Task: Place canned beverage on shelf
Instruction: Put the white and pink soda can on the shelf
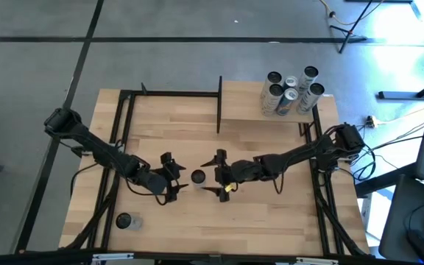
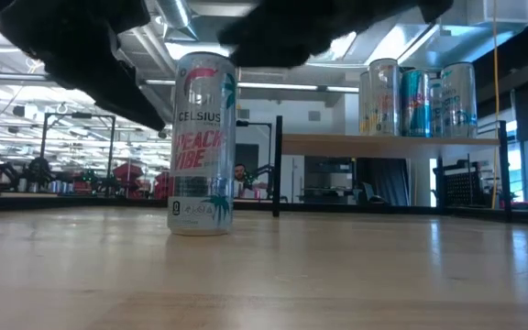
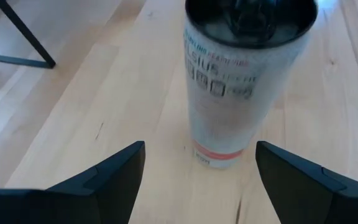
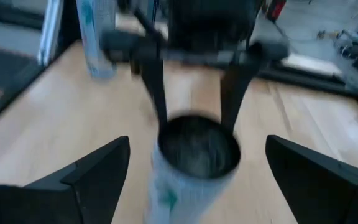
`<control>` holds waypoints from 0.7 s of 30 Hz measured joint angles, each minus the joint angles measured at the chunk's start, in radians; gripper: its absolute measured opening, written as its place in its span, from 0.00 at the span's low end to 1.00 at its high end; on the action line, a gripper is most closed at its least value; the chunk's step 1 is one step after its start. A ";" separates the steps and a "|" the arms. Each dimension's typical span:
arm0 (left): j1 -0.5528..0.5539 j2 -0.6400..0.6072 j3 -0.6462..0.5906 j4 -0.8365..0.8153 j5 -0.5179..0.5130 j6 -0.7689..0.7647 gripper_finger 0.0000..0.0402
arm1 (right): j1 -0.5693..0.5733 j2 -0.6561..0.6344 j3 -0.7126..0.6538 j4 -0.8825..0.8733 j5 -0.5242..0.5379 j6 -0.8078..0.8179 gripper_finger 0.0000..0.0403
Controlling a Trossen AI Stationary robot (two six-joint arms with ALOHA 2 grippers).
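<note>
In low view, can (image 2: 202, 142) label legible

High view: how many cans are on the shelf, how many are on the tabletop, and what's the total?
Shelf cans, clustered on the shelf: 6
Cans on the tabletop: 2, the middle can between the left pincer and the right pincer, and the corner can
Total: 8
</note>
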 joint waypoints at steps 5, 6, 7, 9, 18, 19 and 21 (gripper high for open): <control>0.000 0.000 -0.040 0.066 -0.001 0.001 0.75 | 0.000 0.031 0.024 0.073 -0.009 0.016 0.90; 0.000 0.000 -0.046 0.075 0.000 0.001 0.75 | -0.003 0.041 0.034 0.083 -0.007 0.018 0.90; 0.000 0.000 -0.049 0.075 -0.001 0.001 0.75 | -0.007 0.047 0.035 0.079 -0.005 0.021 0.90; 0.000 0.000 -0.049 0.076 -0.001 0.001 0.75 | -0.015 0.076 0.047 0.074 -0.011 0.041 0.90; -0.001 0.000 -0.050 0.089 0.000 0.001 0.75 | -0.034 0.147 0.068 0.068 -0.028 0.054 0.90; -0.001 0.000 -0.050 0.090 0.000 0.002 0.75 | -0.033 0.148 0.067 0.062 -0.029 0.054 0.90; -0.001 0.000 -0.050 0.089 0.000 0.002 0.75 | -0.033 0.148 0.067 0.066 -0.029 0.054 0.90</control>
